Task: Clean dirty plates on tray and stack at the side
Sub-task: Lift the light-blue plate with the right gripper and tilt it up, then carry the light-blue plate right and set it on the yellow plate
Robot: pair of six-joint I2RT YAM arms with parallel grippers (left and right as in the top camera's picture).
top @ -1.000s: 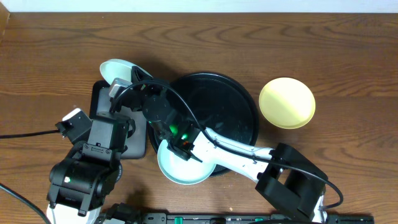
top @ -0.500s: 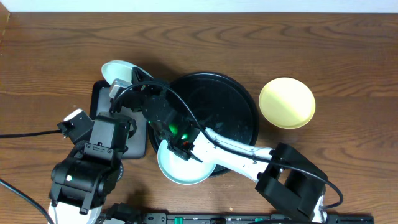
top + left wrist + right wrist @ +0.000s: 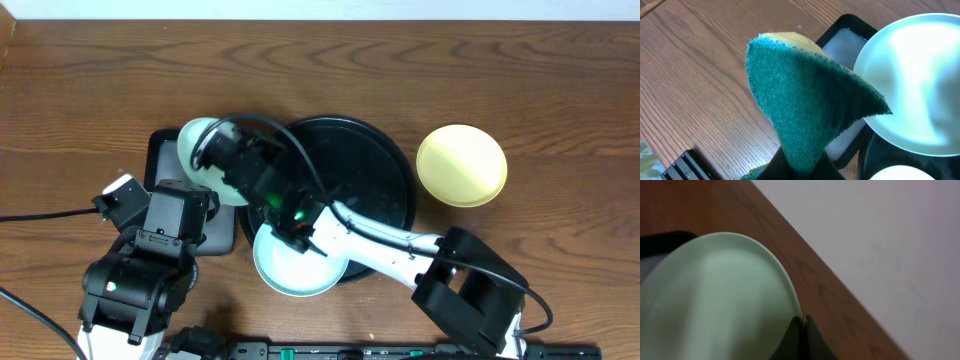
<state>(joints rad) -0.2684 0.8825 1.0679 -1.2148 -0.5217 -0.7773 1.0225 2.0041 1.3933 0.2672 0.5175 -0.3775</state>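
My right gripper (image 3: 803, 322) is shut on the rim of a pale mint plate (image 3: 715, 295). In the overhead view the right gripper (image 3: 226, 158) holds this plate (image 3: 200, 148) over the small rectangular tray (image 3: 165, 160). My left gripper (image 3: 802, 161) is shut on a green scouring sponge (image 3: 805, 95), which stands just left of the held plate (image 3: 920, 80). A second mint plate (image 3: 290, 268) lies on the front rim of the round black tray (image 3: 370, 170). The pale yellow plate (image 3: 461, 165) lies on the table to the right of the tray.
The rectangular black tray with grey inside (image 3: 840, 42) lies under the sponge and the held plate. The left arm's body (image 3: 140, 265) fills the front left. The right arm's white link (image 3: 380, 240) crosses the round tray's front. Bare wooden table lies behind and far left.
My right gripper has brought the mint plate forward and to the right, from behind the rectangular tray to over it, and the plate now faces up more. The left arm has barely moved.
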